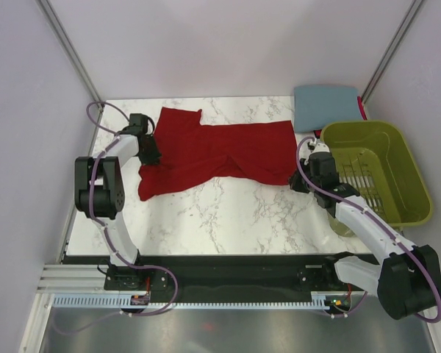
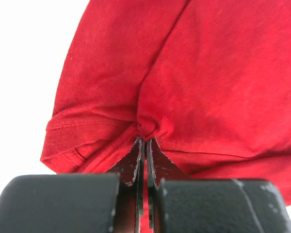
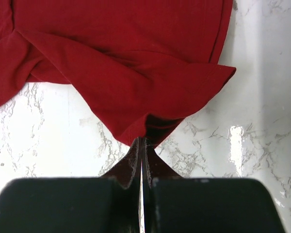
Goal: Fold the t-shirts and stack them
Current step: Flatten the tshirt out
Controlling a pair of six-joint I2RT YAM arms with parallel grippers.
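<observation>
A dark red t-shirt [image 1: 213,151] lies spread and rumpled across the far half of the marble table [image 1: 228,220]. My left gripper [image 1: 151,156] is shut on a bunched pinch of the red t-shirt [image 2: 184,87] near a hemmed sleeve, at the shirt's left side. My right gripper [image 1: 300,182] is shut on the hemmed corner of the red t-shirt [image 3: 131,73] at its near right end, well above the marble. A slate blue-grey t-shirt [image 1: 325,105] lies folded at the far right corner, apart from both grippers.
An olive-green slatted basket [image 1: 382,169] stands at the right edge, right behind my right arm. White enclosure walls close in the left, right and far sides. Bare marble [image 3: 262,145] stretches in front of the red shirt toward the arm bases.
</observation>
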